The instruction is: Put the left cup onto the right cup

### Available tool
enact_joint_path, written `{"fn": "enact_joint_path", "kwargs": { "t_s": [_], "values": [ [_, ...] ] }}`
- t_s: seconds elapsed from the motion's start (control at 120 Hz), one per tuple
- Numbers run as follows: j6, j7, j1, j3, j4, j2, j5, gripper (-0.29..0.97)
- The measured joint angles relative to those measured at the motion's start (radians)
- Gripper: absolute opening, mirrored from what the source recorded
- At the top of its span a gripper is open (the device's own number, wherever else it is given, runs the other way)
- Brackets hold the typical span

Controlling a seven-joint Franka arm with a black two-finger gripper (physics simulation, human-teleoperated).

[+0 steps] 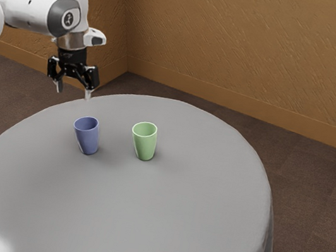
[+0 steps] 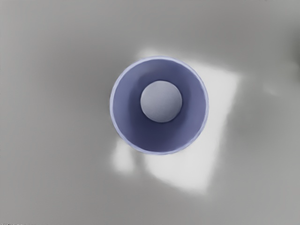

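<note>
Gripper (image 1: 72,91), fingers spread wide, is held at upper left of the exterior view, above the upright blue cup (image 1: 86,135); green cup (image 1: 144,140) is stood near it, toward the exterior view's right, on the table (image 1: 173,216)

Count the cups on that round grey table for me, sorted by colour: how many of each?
Blue cup: 1
Green cup: 1
Total: 2 cups
</note>
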Motion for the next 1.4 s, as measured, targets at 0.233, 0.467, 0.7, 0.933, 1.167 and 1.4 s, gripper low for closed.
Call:
{"fn": "enact_joint_path", "kwargs": {
  "t_s": [0.233, 0.467, 0.7, 0.933, 1.167, 1.4],
  "values": [
    [0.012, -0.041, 0.024, -0.001, 0.030, 0.037, -0.010, 0.68],
    [0.016, -0.066, 0.032, -0.003, 0.066, 0.076, -0.011, 0.68],
    [0.018, -0.082, 0.048, -0.006, 0.092, 0.121, -0.012, 0.68],
    [0.035, -0.096, 0.059, -0.007, 0.105, 0.158, -0.028, 0.68],
    [0.062, -0.107, 0.064, -0.007, 0.104, 0.183, -0.052, 0.68],
    [0.092, -0.113, 0.080, -0.007, 0.101, 0.204, -0.076, 0.68]
  ]
}}
